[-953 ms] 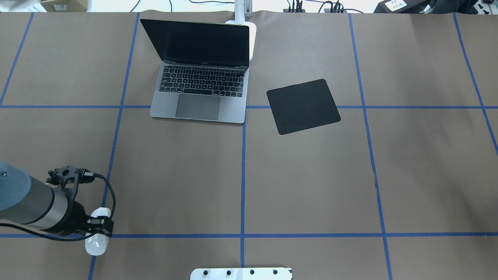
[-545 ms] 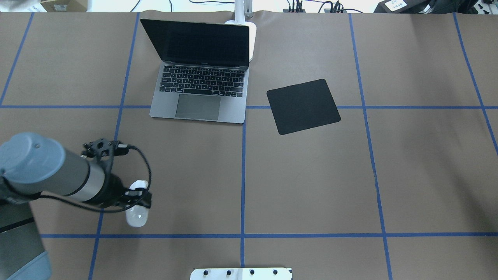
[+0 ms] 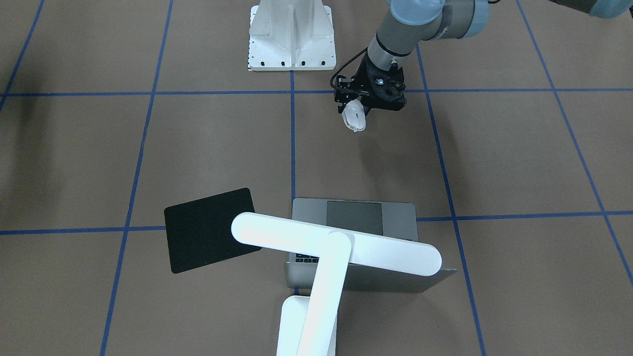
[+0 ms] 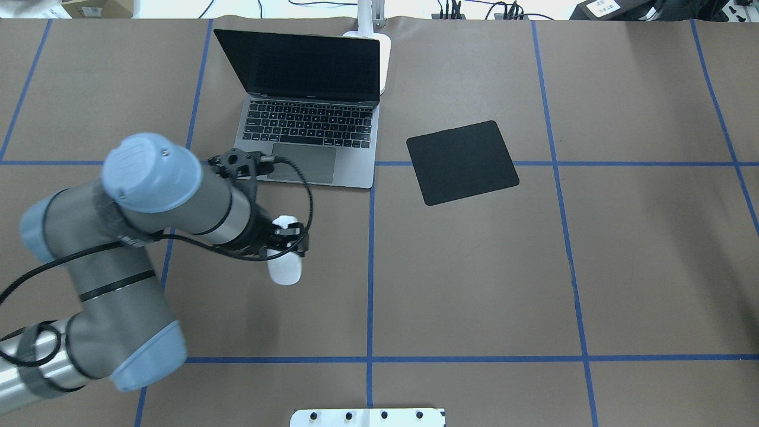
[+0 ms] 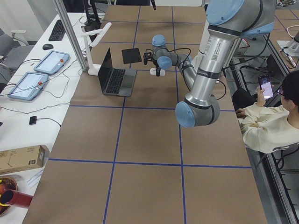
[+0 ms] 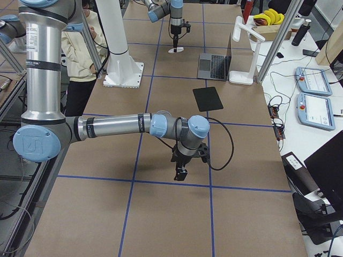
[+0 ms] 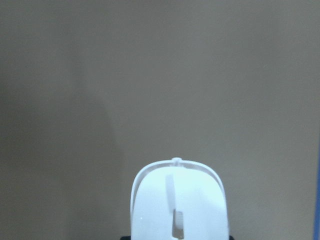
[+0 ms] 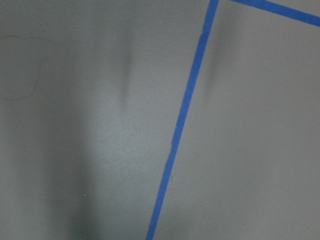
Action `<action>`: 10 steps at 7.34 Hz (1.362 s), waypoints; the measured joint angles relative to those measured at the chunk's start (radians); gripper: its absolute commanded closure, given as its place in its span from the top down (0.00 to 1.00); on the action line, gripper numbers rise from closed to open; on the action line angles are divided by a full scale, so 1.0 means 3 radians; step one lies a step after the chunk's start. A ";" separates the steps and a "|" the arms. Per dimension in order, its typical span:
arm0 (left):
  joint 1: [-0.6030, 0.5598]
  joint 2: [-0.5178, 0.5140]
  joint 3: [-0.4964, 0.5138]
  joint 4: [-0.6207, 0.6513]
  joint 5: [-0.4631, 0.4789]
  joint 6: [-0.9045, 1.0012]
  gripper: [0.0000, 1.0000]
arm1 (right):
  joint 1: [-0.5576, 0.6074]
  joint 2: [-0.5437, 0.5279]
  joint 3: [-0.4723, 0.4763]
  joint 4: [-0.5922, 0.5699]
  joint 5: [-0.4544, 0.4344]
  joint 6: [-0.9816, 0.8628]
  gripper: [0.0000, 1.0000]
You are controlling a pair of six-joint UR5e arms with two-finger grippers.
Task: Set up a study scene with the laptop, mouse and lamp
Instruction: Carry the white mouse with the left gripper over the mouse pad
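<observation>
My left gripper (image 4: 287, 245) is shut on the white mouse (image 4: 284, 274) and holds it above the table, a little in front of the middle of the laptop's front edge. The mouse also shows in the front view (image 3: 354, 117) and fills the bottom of the left wrist view (image 7: 178, 205). The grey laptop (image 4: 308, 136) stands open at the back middle. The white lamp stands behind it: its base (image 4: 384, 53) shows overhead and its bar head (image 3: 336, 244) hangs over the laptop in the front view. My right gripper (image 6: 181, 172) shows only in the exterior right view, pointing down; it is open.
A thin black square pad (image 4: 462, 162) lies right of the laptop. A white flanged pedestal (image 4: 367, 417) sits at the near middle edge. Blue tape lines grid the brown table (image 4: 622, 267). A seated person (image 5: 268, 121) is beside the table.
My left arm has carried the mouse from the near left corner forward and to the right, toward the laptop. Laptop, pad and lamp have not moved.
</observation>
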 measured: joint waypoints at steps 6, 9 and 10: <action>0.0048 -0.1495 0.1589 -0.0333 0.0639 -0.0311 0.28 | 0.0045 0.0045 0.0019 0.0220 0.0070 0.0265 1.00; 0.0180 -0.1966 0.2462 -0.0846 0.1096 -0.0428 0.28 | 0.0067 0.0137 0.0020 0.0264 0.0064 0.0350 1.00; 0.0217 -0.2041 0.2648 -0.1000 0.1230 -0.0436 0.28 | 0.0070 0.0148 0.0022 0.0284 0.0057 0.0344 1.00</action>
